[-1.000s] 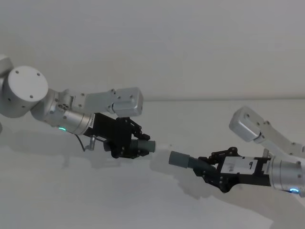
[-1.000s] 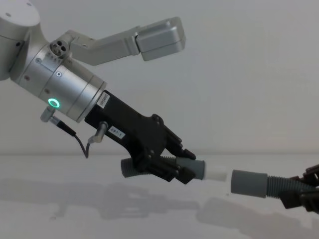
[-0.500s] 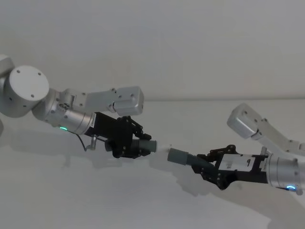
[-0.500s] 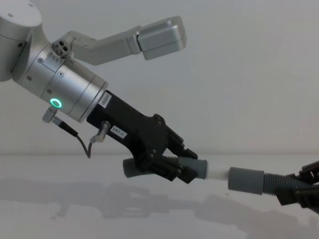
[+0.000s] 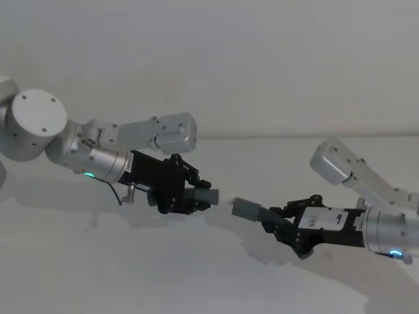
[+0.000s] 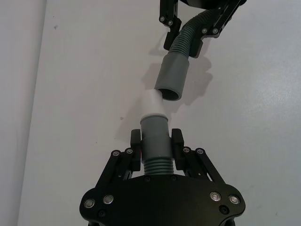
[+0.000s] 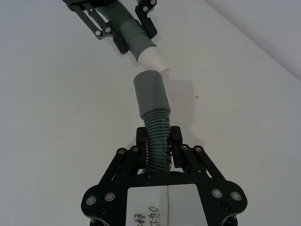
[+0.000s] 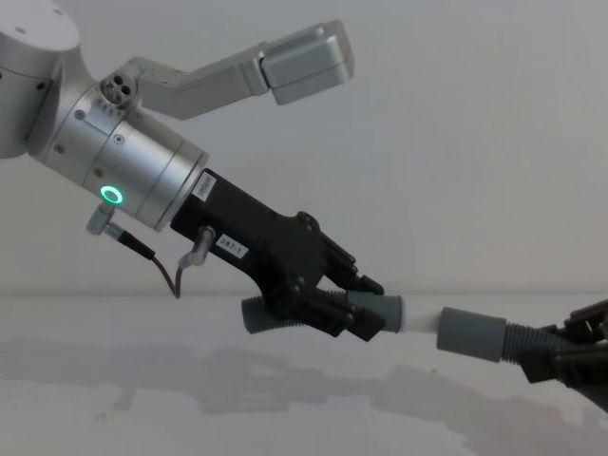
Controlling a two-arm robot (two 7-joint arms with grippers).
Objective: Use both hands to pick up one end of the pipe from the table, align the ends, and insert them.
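Observation:
My left gripper (image 5: pixel 188 196) is shut on the short ribbed pipe piece (image 6: pixel 155 136), held above the white table (image 5: pixel 131 268). Its grey cuff ends in a narrower white tip (image 8: pixel 421 318). My right gripper (image 5: pixel 280 224) is shut on the ribbed part of the longer pipe piece (image 7: pixel 157 134), whose plain grey socket (image 7: pixel 150 94) points at the white tip. The two ends meet at the socket's mouth (image 6: pixel 169 92). In the left wrist view the tip sits slightly off the socket's axis, against its rim. How far the tip is inside, I cannot tell.
The matt white table stretches wide on all sides under both arms. A plain pale wall (image 5: pixel 262 65) rises behind it. The left arm's silver body with its green ring light (image 8: pixel 113 196) takes up the chest view's upper left.
The gap between the two ends has closed: the left gripper shifted right and the right gripper shifted left, bringing the white tip up to the socket's mouth.

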